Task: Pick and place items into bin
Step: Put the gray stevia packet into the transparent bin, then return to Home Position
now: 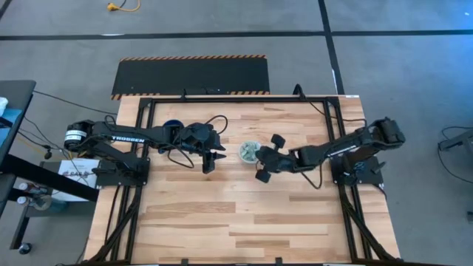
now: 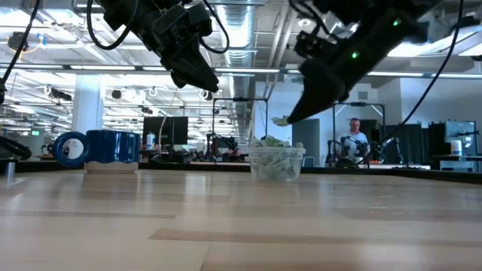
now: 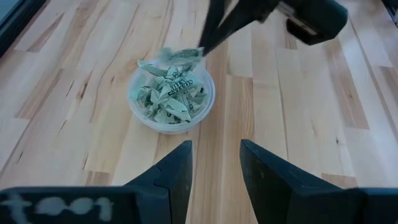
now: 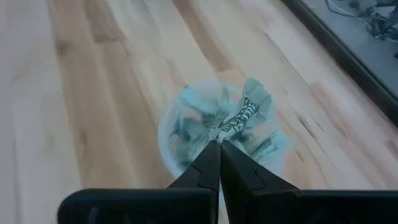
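Note:
The clear plastic cup (image 2: 276, 162) stands on its base on the wooden table, heaped with pale green-and-white wrapped pieces (image 3: 169, 93). It also shows in the high view as the cup (image 1: 249, 152). My right gripper (image 4: 218, 144) hangs just above the cup (image 4: 186, 146), shut on one wrapped piece (image 2: 280, 120). My left gripper (image 3: 216, 158) is open and touches nothing. It hovers to the left of the cup, raised off the table, left gripper (image 2: 202, 79). My right gripper pinches one wrapped piece (image 4: 241, 112) between its two fingertips (image 3: 208, 38), reaching in slanted down from the table's right. The piece is lifted clear, sticking out past the fingertips above the cup's rim and the heap inside.
A dark blue handled mug (image 2: 102, 148) stands toward the far left of the table, behind my left arm, mug (image 1: 171, 126). Bare wood spreads over the near half of the table (image 1: 236, 222). A person (image 2: 351, 143) is in the room far behind.

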Controlling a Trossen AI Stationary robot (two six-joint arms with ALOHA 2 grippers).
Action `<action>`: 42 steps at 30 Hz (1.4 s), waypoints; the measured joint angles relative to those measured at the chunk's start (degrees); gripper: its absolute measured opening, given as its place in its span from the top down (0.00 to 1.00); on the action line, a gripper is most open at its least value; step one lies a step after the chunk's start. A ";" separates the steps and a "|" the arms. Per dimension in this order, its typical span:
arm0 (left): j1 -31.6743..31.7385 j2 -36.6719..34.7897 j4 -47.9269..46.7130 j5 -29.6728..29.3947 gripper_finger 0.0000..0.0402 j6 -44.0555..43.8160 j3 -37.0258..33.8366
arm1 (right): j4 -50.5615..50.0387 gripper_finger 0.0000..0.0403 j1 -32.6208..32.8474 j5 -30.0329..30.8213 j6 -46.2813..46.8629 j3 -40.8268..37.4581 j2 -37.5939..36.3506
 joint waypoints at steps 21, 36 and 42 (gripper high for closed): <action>0.01 0.00 0.07 -0.48 0.69 0.02 0.00 | -0.69 1.00 -6.49 -7.38 -1.75 0.04 0.40; 0.02 0.00 0.04 -0.48 0.69 0.02 0.00 | -0.66 0.80 -6.49 -7.09 -4.76 0.04 0.06; 0.02 0.00 0.35 -0.46 0.69 0.05 0.00 | -1.34 0.78 -6.48 -6.57 -5.67 0.04 -3.52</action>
